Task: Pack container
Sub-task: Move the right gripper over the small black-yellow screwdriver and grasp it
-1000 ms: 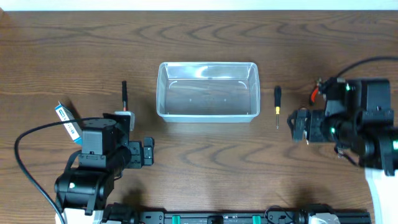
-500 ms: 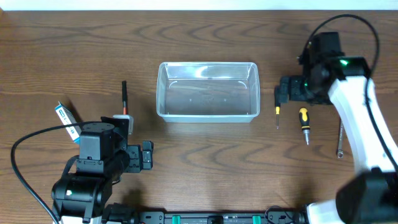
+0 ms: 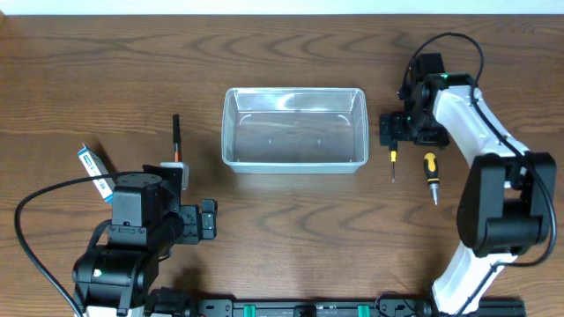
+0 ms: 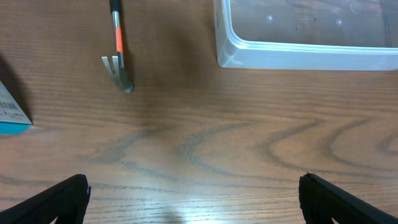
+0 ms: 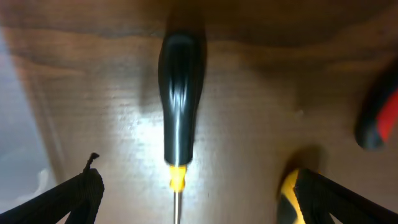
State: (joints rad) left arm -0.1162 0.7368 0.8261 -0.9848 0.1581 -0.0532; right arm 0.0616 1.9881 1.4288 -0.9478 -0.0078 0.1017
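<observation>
tool on the right arm [image 5: 193,182] spread wide and holding nothing, its fingers on either side of a black-handled screwdriver [image 5: 180,118] without touching it (a yellow collar sits below the handle). the screwdriver lies on the desk [image 3: 291,229], just right of the container [image 3: 295,132], a clear tub at the desk's middle. a yellow-handled screwdriver [image 3: 431,167] lies nearby. tool on the left arm [image 4: 193,193] is also wide open and empty, with a small hammer [image 4: 117,50] and a blue-and-white box [image 3: 94,169] beyond it.
</observation>
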